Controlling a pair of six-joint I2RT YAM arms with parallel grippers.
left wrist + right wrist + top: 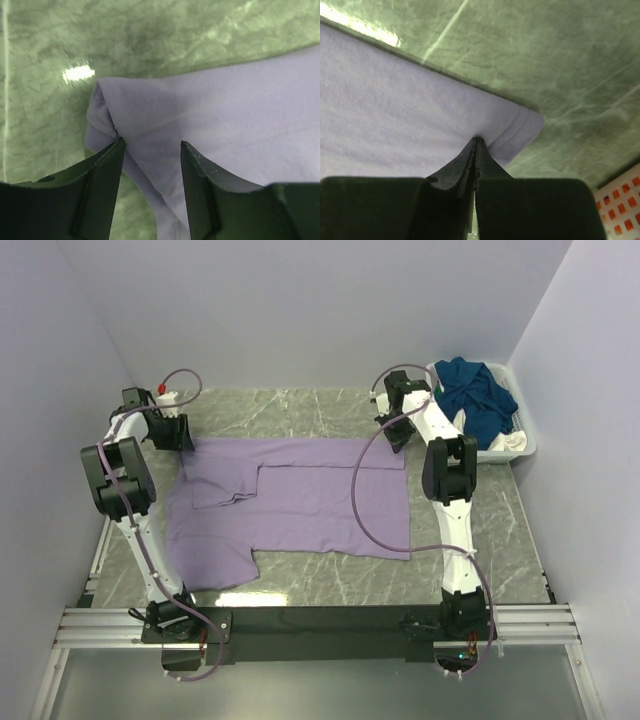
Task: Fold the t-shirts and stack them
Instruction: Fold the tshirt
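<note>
A pale lilac t-shirt (300,505) lies spread on the marble table, its far left part folded over onto itself. My left gripper (178,440) is at the shirt's far left corner. In the left wrist view its jaws stand open (152,144) astride a bunched fold of the lilac cloth (240,110). My right gripper (397,435) is at the far right corner. In the right wrist view it is shut (476,140) on the stitched hem corner of the lilac shirt (395,100). A dark teal t-shirt (475,395) lies heaped in the basket.
A white slatted basket (525,445) stands at the back right, close to the right arm; its wall shows in the right wrist view (620,200). Pale walls close in the table (300,405) on three sides. A rail runs along the near edge.
</note>
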